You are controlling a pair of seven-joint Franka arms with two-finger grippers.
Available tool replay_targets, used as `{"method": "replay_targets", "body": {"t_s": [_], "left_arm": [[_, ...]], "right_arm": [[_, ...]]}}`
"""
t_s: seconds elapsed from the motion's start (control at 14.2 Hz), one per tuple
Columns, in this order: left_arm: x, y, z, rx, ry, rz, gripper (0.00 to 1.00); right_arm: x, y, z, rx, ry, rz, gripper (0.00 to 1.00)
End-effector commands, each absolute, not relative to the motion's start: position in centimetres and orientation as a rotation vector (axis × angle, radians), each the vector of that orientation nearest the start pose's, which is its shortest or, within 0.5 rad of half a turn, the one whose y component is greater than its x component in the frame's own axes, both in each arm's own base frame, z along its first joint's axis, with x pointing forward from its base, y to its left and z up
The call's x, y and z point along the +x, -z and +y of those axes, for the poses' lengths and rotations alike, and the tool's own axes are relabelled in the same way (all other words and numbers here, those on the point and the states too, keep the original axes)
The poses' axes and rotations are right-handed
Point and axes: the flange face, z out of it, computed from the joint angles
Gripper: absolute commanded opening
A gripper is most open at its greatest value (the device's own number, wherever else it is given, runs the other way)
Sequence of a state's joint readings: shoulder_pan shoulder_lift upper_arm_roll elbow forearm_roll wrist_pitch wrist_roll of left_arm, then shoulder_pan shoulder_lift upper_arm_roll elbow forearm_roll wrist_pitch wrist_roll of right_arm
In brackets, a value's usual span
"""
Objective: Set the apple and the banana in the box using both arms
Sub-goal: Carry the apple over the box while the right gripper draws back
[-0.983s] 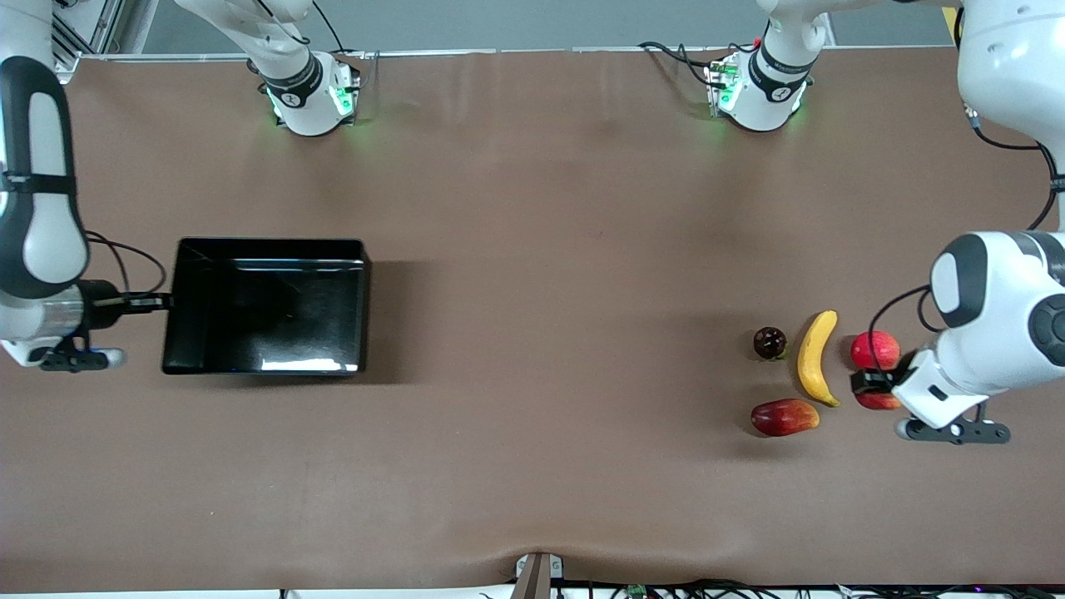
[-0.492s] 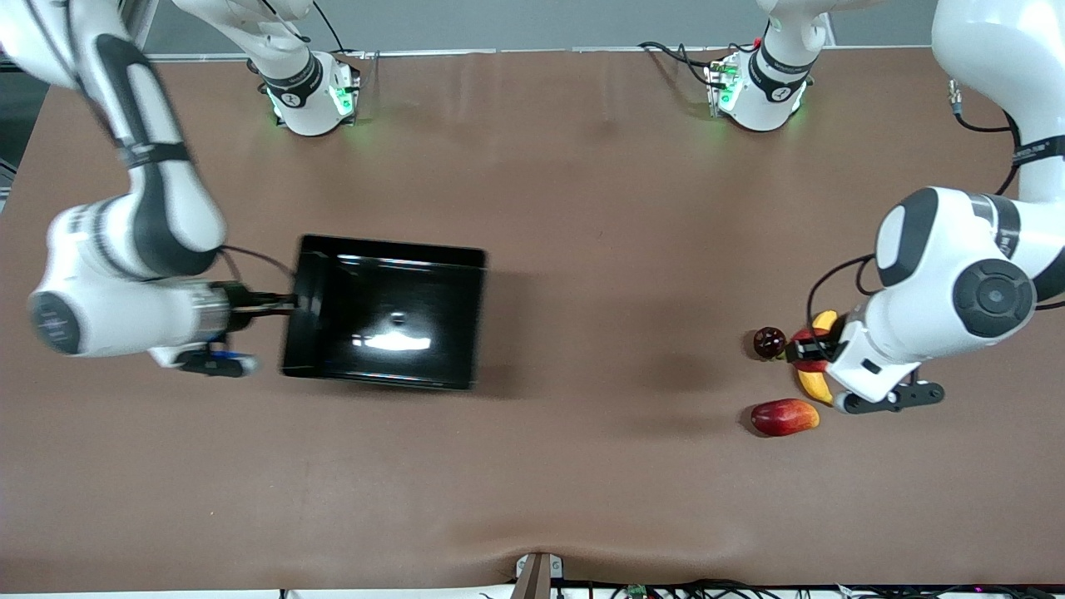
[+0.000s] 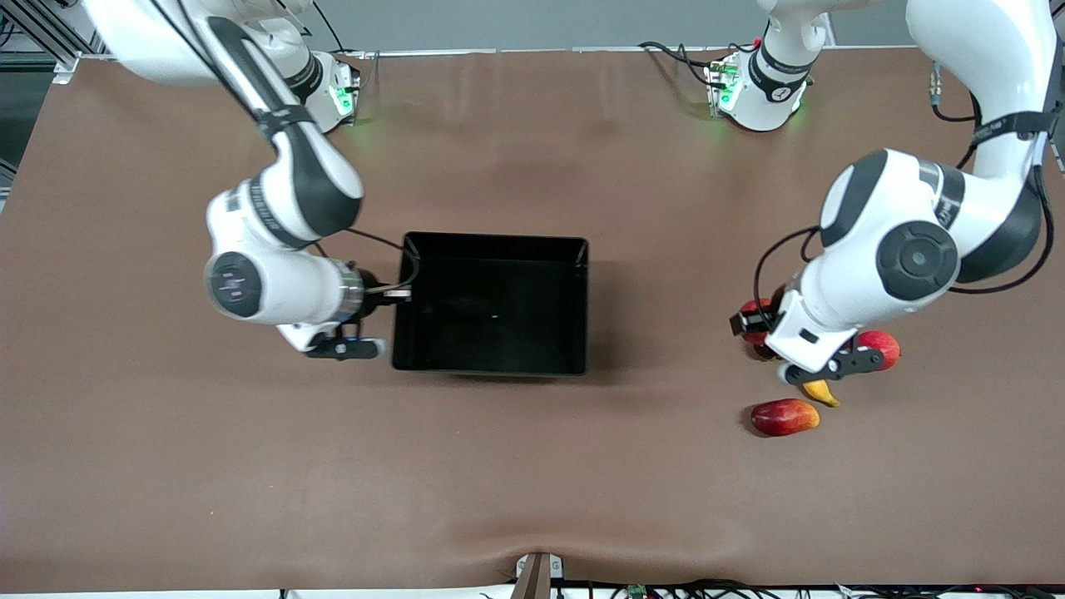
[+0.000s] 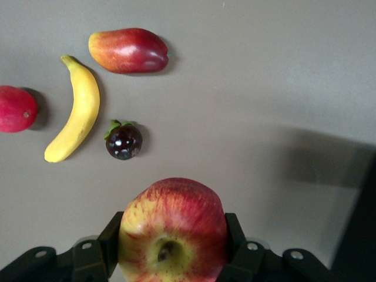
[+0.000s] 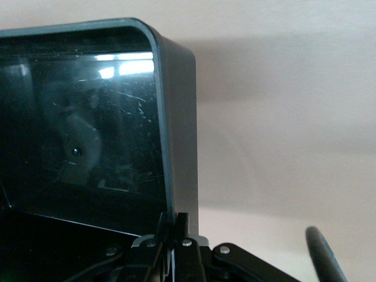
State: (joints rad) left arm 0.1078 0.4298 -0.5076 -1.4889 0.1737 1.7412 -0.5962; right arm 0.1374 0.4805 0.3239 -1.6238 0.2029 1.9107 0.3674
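Front view: the right gripper [image 3: 398, 294] is clamped on the wall of the box [image 3: 491, 241] at the end toward the right arm, and the box sits mid-table. Right wrist view shows the same pinch, fingers [image 5: 182, 226] closed tight over the rim of the box [image 5: 176, 117]. The left gripper [image 3: 746, 323] hangs over the fruit group toward the left arm's end, grasping the apple [image 3: 755, 309]. Left wrist view shows the apple [image 4: 173, 230] squeezed between both fingers [image 4: 233, 235], stem dimple facing the camera. On the table below lie the banana [image 4: 73, 114], a dark round fruit [image 4: 124, 140] just beside it, a long red-yellow fruit [image 4: 129, 50] and a plain red fruit [image 4: 16, 108].
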Motion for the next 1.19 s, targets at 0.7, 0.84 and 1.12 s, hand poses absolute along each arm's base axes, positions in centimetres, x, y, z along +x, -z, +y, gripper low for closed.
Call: {"method": "replay_targets", "body": {"t_s": [0.7, 0.84, 1.12], "left_arm": [[56.7, -39.0, -28.4, -3.077, -0.137, -0.531, 0.00], [55.5, -37.5, -30.9, -3.101, -0.110, -0.559, 0.00], [53.7, -35.3, -36.1, -3.111, -0.055, -0.641, 0.00]], "right_arm": [[58.1, -27.4, 34.7, -2.855, -0.412, 0.167, 1.00], [58.8, -29.3, 34.6, -2.846, -0.370, 0.160, 1.00], [61.4, -36.6, 30.0, -2.870, -0.512, 0.152, 1.00]]}}
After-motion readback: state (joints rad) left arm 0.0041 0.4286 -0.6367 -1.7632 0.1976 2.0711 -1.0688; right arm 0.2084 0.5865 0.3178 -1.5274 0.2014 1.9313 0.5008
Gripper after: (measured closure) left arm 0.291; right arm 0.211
